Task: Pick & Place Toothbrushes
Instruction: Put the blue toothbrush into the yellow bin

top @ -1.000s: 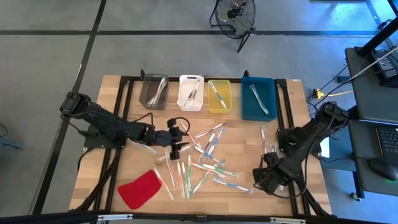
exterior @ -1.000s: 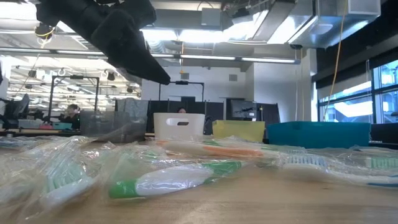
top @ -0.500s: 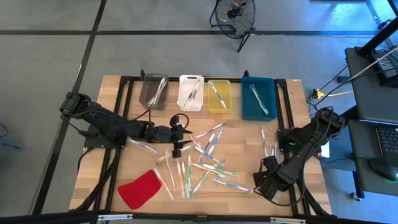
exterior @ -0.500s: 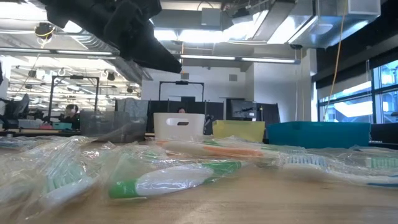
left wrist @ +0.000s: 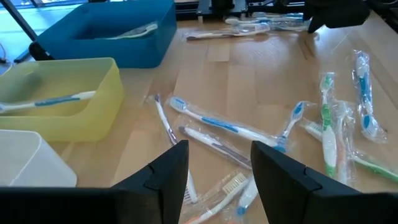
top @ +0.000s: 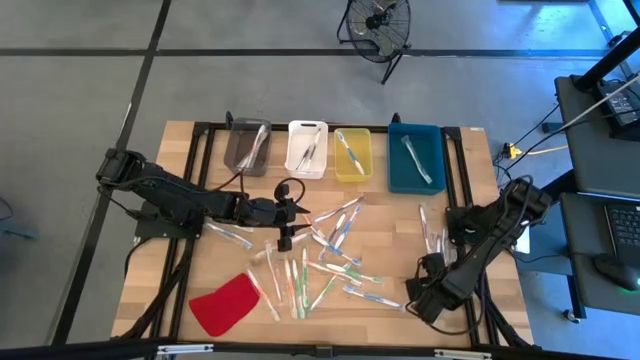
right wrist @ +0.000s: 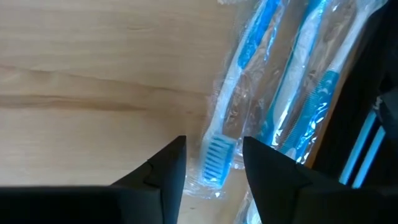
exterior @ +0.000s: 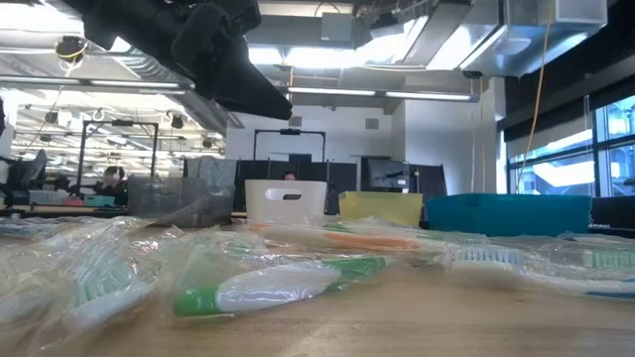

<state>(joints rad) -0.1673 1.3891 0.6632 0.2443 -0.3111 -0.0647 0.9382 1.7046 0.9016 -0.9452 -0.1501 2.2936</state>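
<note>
Toothbrushes (top: 330, 262) mostly lie loose mid-tabletop, only a few already in the bins (top: 335, 152) along the far edge, while the left gripper (top: 287, 212) and the right gripper (top: 416, 298), near the front right corner, both hover with fingers parted, holding nothing.

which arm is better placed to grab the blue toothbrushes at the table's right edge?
Right. The right gripper hangs open directly over a wrapped blue toothbrush there. The left gripper, also open, is mid-table over the central pile, farther away.
</note>
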